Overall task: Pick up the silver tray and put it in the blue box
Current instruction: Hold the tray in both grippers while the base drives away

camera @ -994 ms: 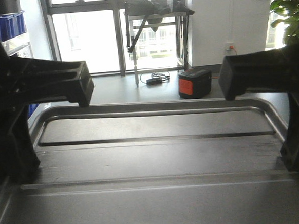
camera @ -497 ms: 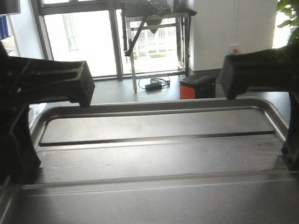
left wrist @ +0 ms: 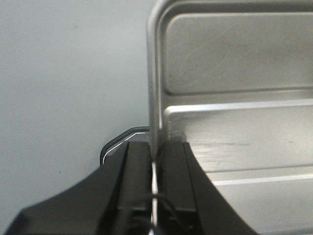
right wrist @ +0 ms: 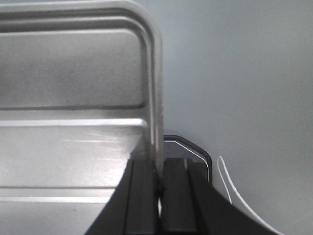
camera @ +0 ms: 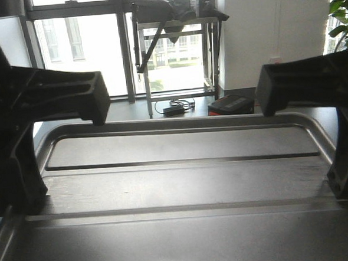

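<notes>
Wrist-mounted views — left hand, right hand clamp tray.

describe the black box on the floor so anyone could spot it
Past the silver tray, a metal stand fronts the window. On the floor right of its legs sits the low black box, the only thing with an orange-red side.

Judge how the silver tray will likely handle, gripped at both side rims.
Probably stiff: the silver tray spans flat between left gripper and right gripper. Possibly slippery: smooth metal pinched only on thin rims. Being wide, it may tilt if either arm lags.
</notes>
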Motion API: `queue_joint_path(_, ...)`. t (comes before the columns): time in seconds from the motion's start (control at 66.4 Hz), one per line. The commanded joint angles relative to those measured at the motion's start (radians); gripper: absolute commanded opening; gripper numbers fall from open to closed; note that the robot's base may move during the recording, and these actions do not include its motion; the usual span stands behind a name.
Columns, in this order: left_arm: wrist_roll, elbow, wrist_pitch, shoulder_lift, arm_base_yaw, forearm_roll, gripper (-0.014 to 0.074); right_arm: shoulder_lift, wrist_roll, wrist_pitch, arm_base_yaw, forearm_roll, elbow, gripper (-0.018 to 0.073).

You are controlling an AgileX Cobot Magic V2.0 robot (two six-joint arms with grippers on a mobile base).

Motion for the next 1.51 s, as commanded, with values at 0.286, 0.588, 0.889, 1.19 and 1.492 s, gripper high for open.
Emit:
queue_joint_path(0.286,0.001,-0.026,-0.012,-0.026,-0.007,0.025,-0.0015,-0.024,0.000,-0.020,-0.003,-0.037,-0.025,0.0059)
queue_joint_path(0.588,0.001,-0.026,-0.012,-0.026,-0.007,0.025,-0.0015,-0.024,0.000,-0.020,-0.003,-0.037,-0.025,0.0059)
queue_joint_path(0.889,0.001,-0.026,-0.012,-0.026,-0.007,0.025,-0.0015,-0.024,0.000,-0.020,-0.003,-0.037,-0.025,0.0059)
queue_joint_path(1.19,0.001,-0.026,-0.009,-0.026,-0.007,0.025,-0.0015,-0.024,0.000,-0.020,-0.003,-0.037,-0.025,0.0059)
queue_joint_path(1.492,0.001,-0.026,-0.007,-0.024,-0.007,0.025,-0.0015,-0.024,0.000,-0.020,-0.003,-0.037,-0.025,0.0059)
